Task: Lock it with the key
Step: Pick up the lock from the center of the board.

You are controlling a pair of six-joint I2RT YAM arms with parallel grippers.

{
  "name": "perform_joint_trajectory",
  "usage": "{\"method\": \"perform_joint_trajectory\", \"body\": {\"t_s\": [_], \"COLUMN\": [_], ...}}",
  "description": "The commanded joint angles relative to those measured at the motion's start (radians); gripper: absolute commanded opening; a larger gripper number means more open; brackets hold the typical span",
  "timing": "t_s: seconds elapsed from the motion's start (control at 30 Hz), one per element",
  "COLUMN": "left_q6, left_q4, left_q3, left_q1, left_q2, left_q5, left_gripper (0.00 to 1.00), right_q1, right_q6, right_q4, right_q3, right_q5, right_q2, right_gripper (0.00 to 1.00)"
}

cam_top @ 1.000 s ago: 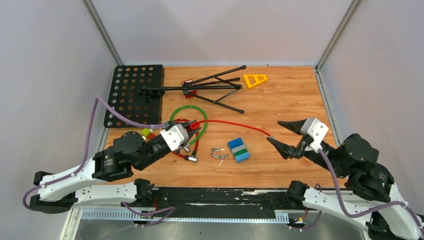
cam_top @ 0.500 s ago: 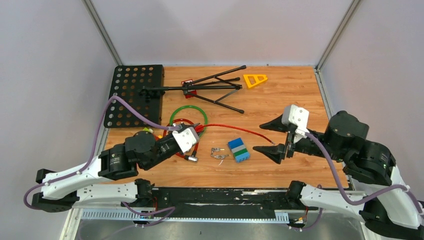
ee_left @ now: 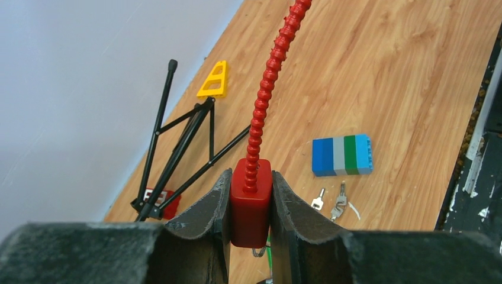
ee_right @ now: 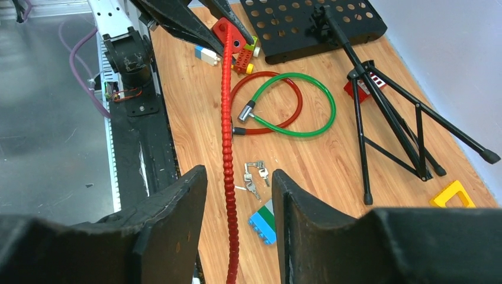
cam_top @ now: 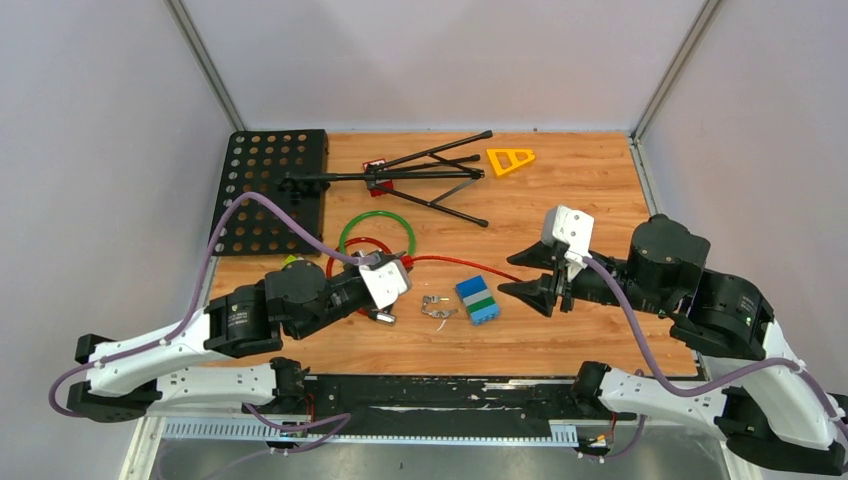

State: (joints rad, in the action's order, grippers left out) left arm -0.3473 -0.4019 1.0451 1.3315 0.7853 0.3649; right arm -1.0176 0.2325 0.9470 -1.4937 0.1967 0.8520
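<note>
My left gripper point(cam_top: 396, 276) is shut on the red lock body point(ee_left: 251, 201) of a red ribbed cable point(cam_top: 460, 255) and holds it above the table. The cable runs right from it to my right gripper point(cam_top: 507, 276). That gripper is open, and in the right wrist view point(ee_right: 238, 173) the cable point(ee_right: 227, 118) passes between its fingers without touching them. A small bunch of silver keys point(cam_top: 435, 306) lies on the wood between the arms; it also shows in the left wrist view point(ee_left: 334, 201) and the right wrist view point(ee_right: 253, 176).
A blue, grey and green block point(cam_top: 478, 299) lies right of the keys. A green cable loop point(cam_top: 378, 235) over a second red loop lies behind the left gripper. A black folded stand point(cam_top: 400, 180), a perforated black plate point(cam_top: 270, 185) and a yellow triangle point(cam_top: 510, 160) are at the back.
My right arm has swung left and brought its open gripper up to the cable's free end. My left gripper has shifted a little right with the lock body.
</note>
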Motion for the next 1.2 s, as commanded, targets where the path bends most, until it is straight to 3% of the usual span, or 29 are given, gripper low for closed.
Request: {"method": "perform_joint_trajectory", "body": {"t_s": [0.0, 0.43, 0.77, 0.87, 1.03, 1.17], "left_q6": [-0.031, -0.041, -0.036, -0.026, 0.060, 0.143], "left_q4": [-0.005, -0.005, -0.007, -0.003, 0.086, 0.201], "left_q3": [0.060, 0.066, 0.062, 0.058, 0.033, -0.012], "left_q1": [-0.004, -0.005, -0.005, -0.005, -0.005, -0.005], "left_q2": [0.013, 0.019, 0.030, 0.031, 0.047, 0.076], "left_q5": [-0.015, -0.022, -0.041, -0.055, -0.220, -0.352], "left_gripper": [0.00, 0.00, 0.00, 0.00, 0.00, 0.00], "right_q1": [0.000, 0.002, 0.000, 0.001, 0.000, 0.001], "right_q6": [-0.017, -0.028, -0.024, -0.011, 0.028, 0.046], "right_q4": [0.037, 0.109, 0.096, 0.086, -0.075, -0.391], "right_q3": [-0.022, -0.001, 0.011, 0.018, 0.073, 0.195], "right_q5": [-0.049, -0.062, -0.064, -0.063, -0.016, 0.082], "right_q2": [-0.007, 0.000, -0.009, -0.010, -0.033, -0.095], "right_gripper": [0.44, 0.37, 0.04, 0.00, 0.00, 0.00]}}
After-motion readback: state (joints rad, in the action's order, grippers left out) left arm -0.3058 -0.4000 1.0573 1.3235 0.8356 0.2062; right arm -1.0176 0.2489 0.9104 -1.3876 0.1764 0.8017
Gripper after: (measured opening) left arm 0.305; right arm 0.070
